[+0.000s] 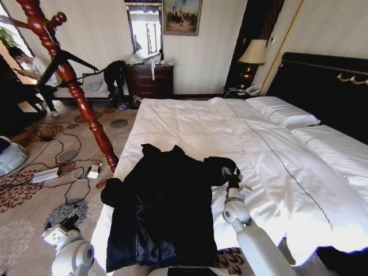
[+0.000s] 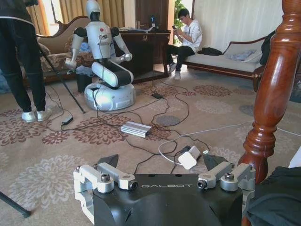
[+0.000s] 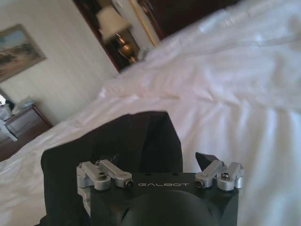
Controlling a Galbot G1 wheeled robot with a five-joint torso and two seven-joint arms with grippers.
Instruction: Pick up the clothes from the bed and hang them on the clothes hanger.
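The clothes, a black coat with navy lining, lie spread on the near left part of the bed, one sleeve reaching right. My right gripper hovers at that sleeve's end. In the right wrist view this gripper stands open just over the black sleeve, with white duvet beyond. My left gripper hangs low over the carpet beside the bed, open and holding nothing. The red-brown clothes hanger stands on the floor left of the bed, its post close to the left gripper.
Cables, a power strip and a white adapter litter the carpet around the stand's foot. Another robot and a tripod leg stand farther left. A dresser and a lamp line the far wall.
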